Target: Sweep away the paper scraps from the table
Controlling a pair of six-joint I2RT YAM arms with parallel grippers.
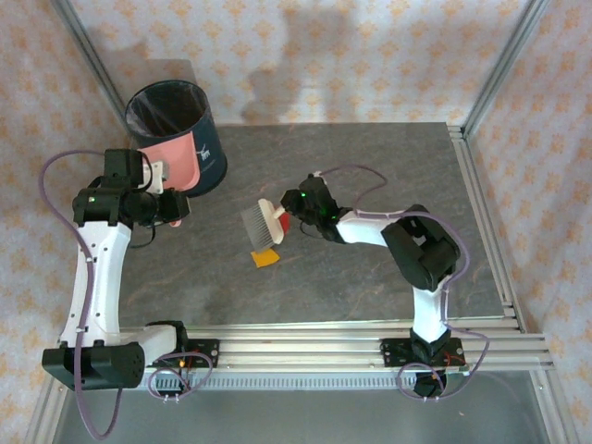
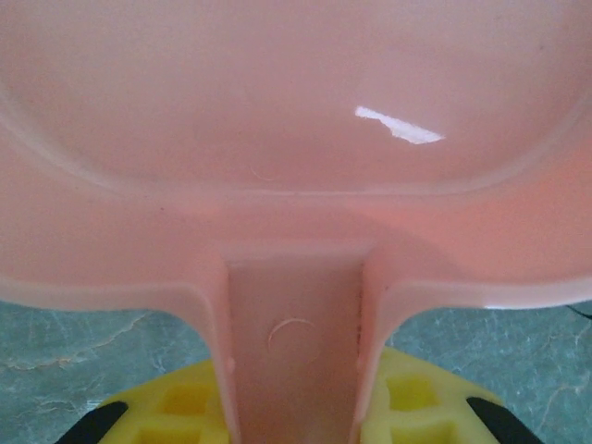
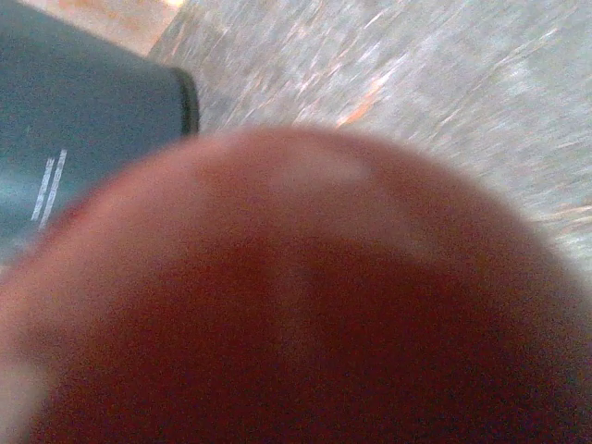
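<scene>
One orange-yellow paper scrap [image 1: 265, 258] lies flat on the dark grey table [image 1: 370, 176], just in front of a brush [image 1: 262, 222] with grey bristles. My right gripper [image 1: 294, 217] is shut on the brush's red handle [image 3: 305, 305], which is a close blur in the right wrist view. My left gripper [image 1: 163, 183] is shut on the handle of the pink dustpan [image 1: 176, 159], which is tipped up against the black bin [image 1: 176, 120]. In the left wrist view the dustpan [image 2: 296, 139] shows no scraps, and its handle runs between my yellow fingers [image 2: 185, 402].
The black bin stands at the table's back left corner and appears in the right wrist view as a dark wall [image 3: 83, 139]. Silver rails [image 1: 481, 231] run along the right and near edges. Bare table [image 3: 416, 83] lies beyond the brush.
</scene>
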